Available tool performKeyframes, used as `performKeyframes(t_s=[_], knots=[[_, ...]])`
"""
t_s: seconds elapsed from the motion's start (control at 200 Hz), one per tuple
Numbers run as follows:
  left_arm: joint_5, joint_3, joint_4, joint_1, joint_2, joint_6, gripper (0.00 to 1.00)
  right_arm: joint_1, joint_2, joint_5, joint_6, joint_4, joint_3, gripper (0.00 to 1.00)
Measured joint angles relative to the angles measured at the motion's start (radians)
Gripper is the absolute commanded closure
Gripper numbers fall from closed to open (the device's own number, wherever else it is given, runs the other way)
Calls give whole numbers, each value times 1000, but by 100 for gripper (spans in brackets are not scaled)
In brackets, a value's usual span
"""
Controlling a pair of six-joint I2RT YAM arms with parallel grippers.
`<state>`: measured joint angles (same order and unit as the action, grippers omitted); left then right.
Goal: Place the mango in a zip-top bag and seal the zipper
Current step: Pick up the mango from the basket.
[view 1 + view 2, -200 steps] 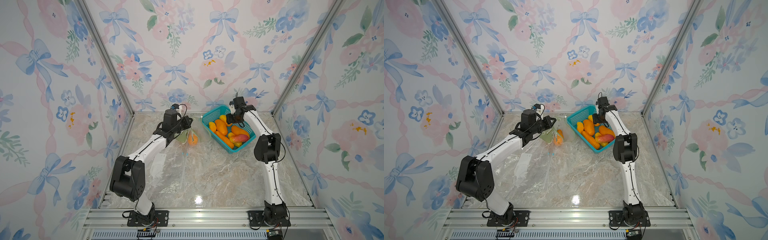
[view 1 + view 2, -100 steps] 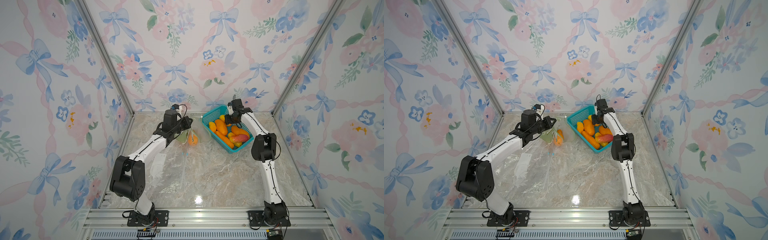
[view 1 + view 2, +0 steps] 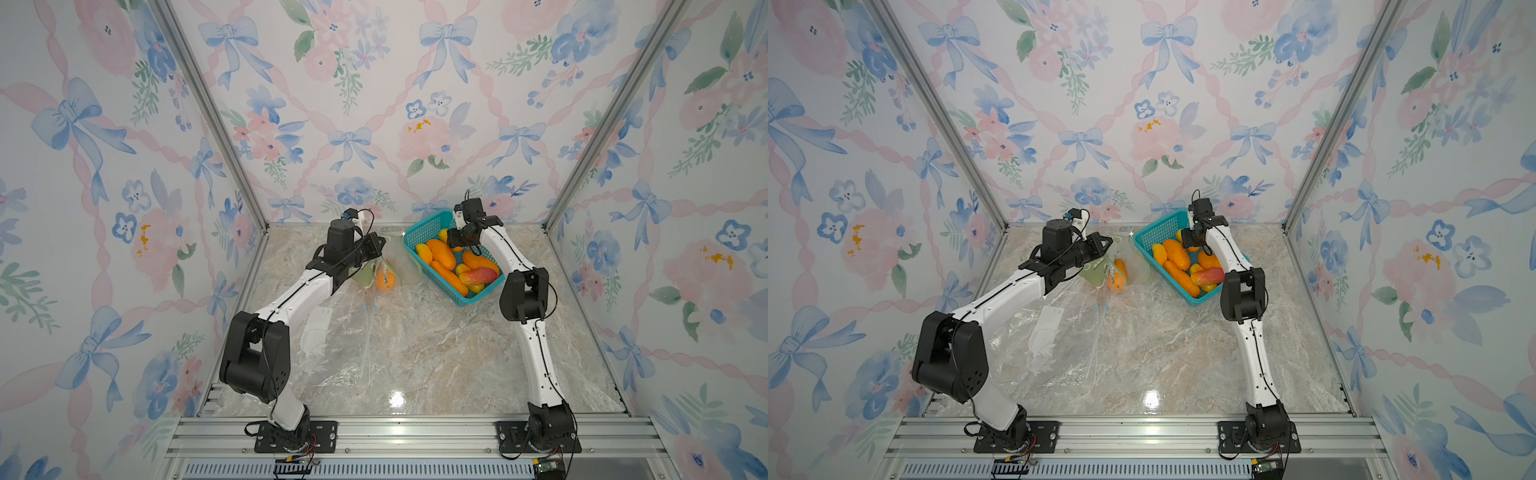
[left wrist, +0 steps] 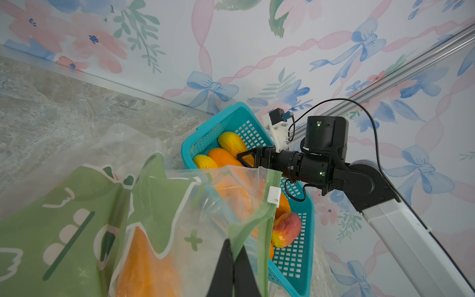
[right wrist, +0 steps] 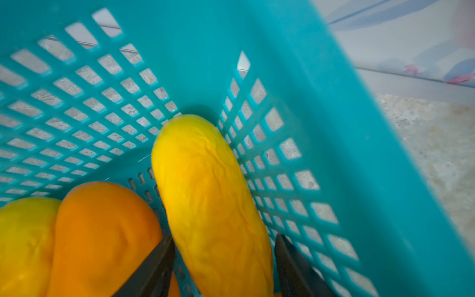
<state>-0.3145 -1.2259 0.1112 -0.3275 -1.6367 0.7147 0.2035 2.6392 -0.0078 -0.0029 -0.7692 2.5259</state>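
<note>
Nearest the front rail, a spare flat bag (image 3: 318, 340) lies on the marble table (image 3: 436, 353) beside the left arm. Further back, the left gripper (image 4: 233, 253) is fully closed. It pinches the printed bag (image 4: 159, 205) by its green zipper strip (image 4: 264, 231) and holds that edge up off the table. A white slider (image 4: 274, 195) sits further along the strip from the pinch. An orange mango (image 3: 384, 279) is inside this bag, seen through the plastic. In both top views its long axis runs front to back, broader end toward the front. The zipper edge faces the basket (image 3: 419, 228), which stands just beside the bag on the right arm's side. The right gripper (image 5: 223, 239) is down inside the basket at its far corner, jaws apart on either side of a yellow mango (image 5: 205, 180); cannot tell whether they press on it. That mango's long axis runs straight out from the gripper, far tip in the basket corner. The mesh wall is close along one side and a second orange mango (image 5: 102, 231) lies alongside the other. A red-blushed mango (image 3: 482, 275) lies at the basket's near end. The floral wall (image 3: 374, 124) stands behind.
</note>
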Motion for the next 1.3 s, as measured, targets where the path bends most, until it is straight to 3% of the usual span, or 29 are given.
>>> performKeyframes(t_s=[0.16,0.345,0.57,0.79,1.145,1.3], knots=[[0,2,0,0,0,0,100,-1,0,-16,-25,-23,2,43],[0,5,0,0,4,3,100,-1,0,-15,-45,-51,2,29],[0,5,0,0,5,3,100,-1,0,-19,-47,-54,2,32],[0,5,0,0,5,3,100,-1,2,-31,-42,-60,14,25],[0,6,0,0,5,3,100,-8,34,-61,-40,-103,66,39],[0,6,0,0,5,3,100,-8,34,-68,-40,-114,66,58]])
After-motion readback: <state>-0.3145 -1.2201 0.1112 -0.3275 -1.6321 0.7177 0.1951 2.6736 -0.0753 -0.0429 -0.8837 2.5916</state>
